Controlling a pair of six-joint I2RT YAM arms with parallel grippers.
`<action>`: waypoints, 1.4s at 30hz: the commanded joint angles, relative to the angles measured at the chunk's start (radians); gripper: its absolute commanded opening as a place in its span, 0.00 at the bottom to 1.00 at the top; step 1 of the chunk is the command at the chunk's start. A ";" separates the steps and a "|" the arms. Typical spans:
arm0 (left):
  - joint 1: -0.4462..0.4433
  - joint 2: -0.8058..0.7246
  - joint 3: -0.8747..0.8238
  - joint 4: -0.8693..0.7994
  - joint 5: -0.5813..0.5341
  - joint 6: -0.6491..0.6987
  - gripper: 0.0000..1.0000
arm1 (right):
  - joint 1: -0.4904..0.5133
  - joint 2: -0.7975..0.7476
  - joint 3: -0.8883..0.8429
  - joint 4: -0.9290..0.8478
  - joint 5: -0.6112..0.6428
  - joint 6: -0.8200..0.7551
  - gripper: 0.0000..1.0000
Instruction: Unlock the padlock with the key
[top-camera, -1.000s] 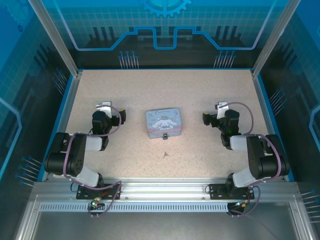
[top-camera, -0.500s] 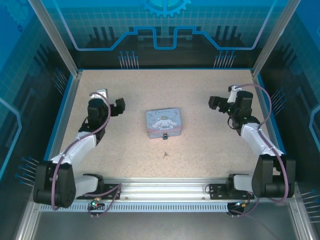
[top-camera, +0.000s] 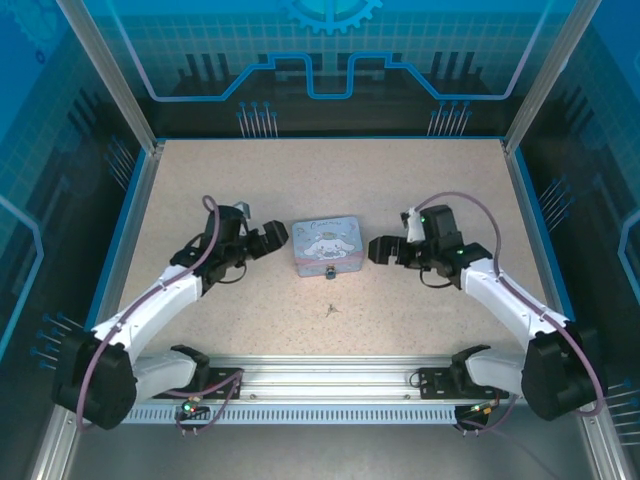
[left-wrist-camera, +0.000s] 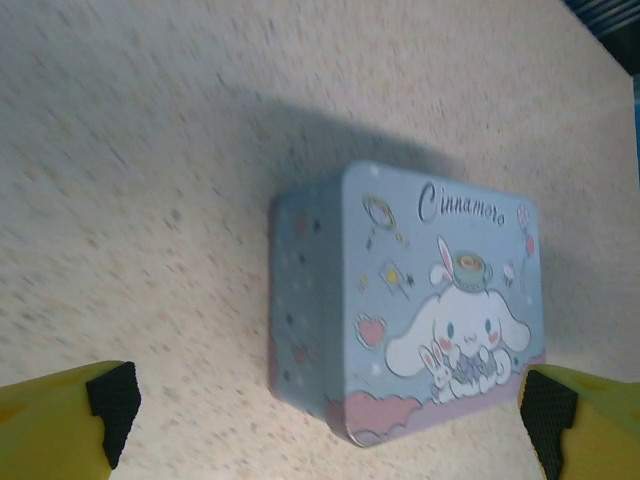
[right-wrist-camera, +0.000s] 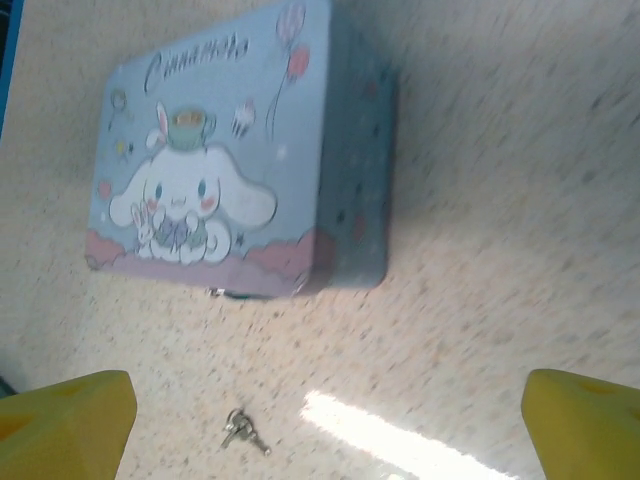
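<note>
Left arm (top-camera: 165, 293) and right arm (top-camera: 505, 298) show white links, black joints, purple cables, yellow black-padded jaws

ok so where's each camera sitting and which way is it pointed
Top external: fixed above and behind the arms, looking down on the table; both arms show, left gripper and right gripper flanking the tin.
Left wrist: on the left arm, facing the tin's left side; its yellow fingers sit in the bottom corners.
Right wrist: on the right arm, facing the tin's right side and the key; its yellow fingers sit in the bottom corners.
Shared: both wrist views see the tin.
</note>
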 joint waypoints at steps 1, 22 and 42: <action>-0.027 0.082 0.004 0.056 0.061 -0.117 0.99 | 0.065 0.017 -0.026 0.022 0.005 0.157 1.00; -0.020 0.529 0.295 0.255 0.251 -0.143 0.99 | 0.195 0.436 0.303 0.087 0.012 0.244 1.00; 0.015 0.367 0.213 0.190 0.101 -0.043 0.99 | 0.189 0.246 0.241 -0.106 0.231 0.219 1.00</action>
